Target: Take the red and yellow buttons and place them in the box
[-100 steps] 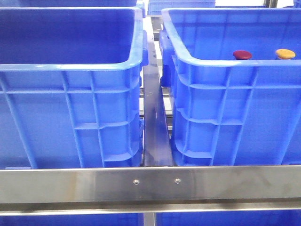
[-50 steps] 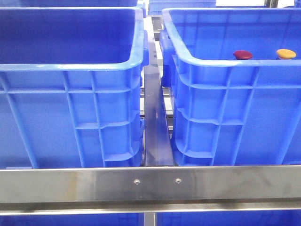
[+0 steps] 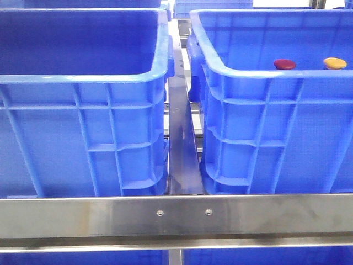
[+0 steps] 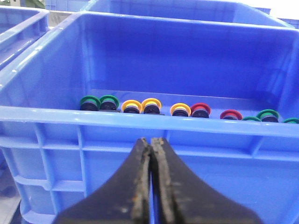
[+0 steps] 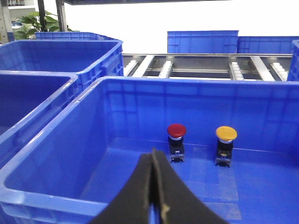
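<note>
The red button [image 5: 176, 130] and the yellow button [image 5: 226, 134] stand upright side by side on the floor of a blue box [image 5: 51, 198] in the right wrist view. My right gripper [image 5: 153, 152] is shut and empty, hovering over that box's near part, short of the red button. From the front, only the red cap [image 3: 284, 64] and yellow cap [image 3: 335, 63] peek over the right box's rim [image 3: 259, 74]. My left gripper [image 4: 152, 140] is shut and empty outside the near wall of another blue box [image 4: 140, 119]. That box holds a row of green, yellow and red buttons [image 4: 151, 106].
A second blue box [image 3: 83, 78] fills the left of the front view, with a metal bar [image 3: 181, 149] between the two boxes. A steel rail [image 3: 176, 215] crosses in front. Beyond the boxes lie a roller conveyor [image 5: 196, 70] and more blue crates [image 5: 202, 41].
</note>
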Robot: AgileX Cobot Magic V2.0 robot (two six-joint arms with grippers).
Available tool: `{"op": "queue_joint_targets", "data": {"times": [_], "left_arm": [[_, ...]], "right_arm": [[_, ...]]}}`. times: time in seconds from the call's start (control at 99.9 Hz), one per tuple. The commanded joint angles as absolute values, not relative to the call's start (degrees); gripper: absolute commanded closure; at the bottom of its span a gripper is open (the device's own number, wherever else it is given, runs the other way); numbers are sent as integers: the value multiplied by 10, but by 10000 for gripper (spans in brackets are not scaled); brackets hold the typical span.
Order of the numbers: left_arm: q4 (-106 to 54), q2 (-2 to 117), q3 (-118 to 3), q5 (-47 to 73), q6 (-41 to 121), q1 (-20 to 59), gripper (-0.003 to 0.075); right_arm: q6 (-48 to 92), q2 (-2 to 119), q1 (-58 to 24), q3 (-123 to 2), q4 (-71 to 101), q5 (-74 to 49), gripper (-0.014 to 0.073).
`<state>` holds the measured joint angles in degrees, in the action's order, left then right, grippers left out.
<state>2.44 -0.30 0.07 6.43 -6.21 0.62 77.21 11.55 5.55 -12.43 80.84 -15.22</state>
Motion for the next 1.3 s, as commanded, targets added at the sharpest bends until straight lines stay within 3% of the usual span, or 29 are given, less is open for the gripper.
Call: {"op": "queue_joint_targets", "data": {"times": [0.0, 0.24, 0.34, 0.651, 0.741, 0.991, 1.291], "left_arm": [[20, -20, 30, 21, -64, 5, 740], [20, -20, 30, 21, -64, 5, 740], [20, -20, 30, 21, -64, 5, 740], [20, -20, 30, 21, -64, 5, 740], [20, -20, 30, 21, -64, 5, 740], [20, -20, 30, 21, -64, 5, 740], [20, -20, 30, 20, -64, 5, 740]], "right_arm": [[777, 120, 54, -140, 822, -152, 662], [774, 123, 54, -139, 814, -48, 662], [705, 124, 54, -139, 697, -6, 662], [-12, 121, 54, -120, 11, 26, 662], [-125, 114, 54, -87, -100, 89, 662], [-133, 61, 51, 9, -99, 160, 662], [-44, -17, 27, 8, -22, 45, 662]]}}
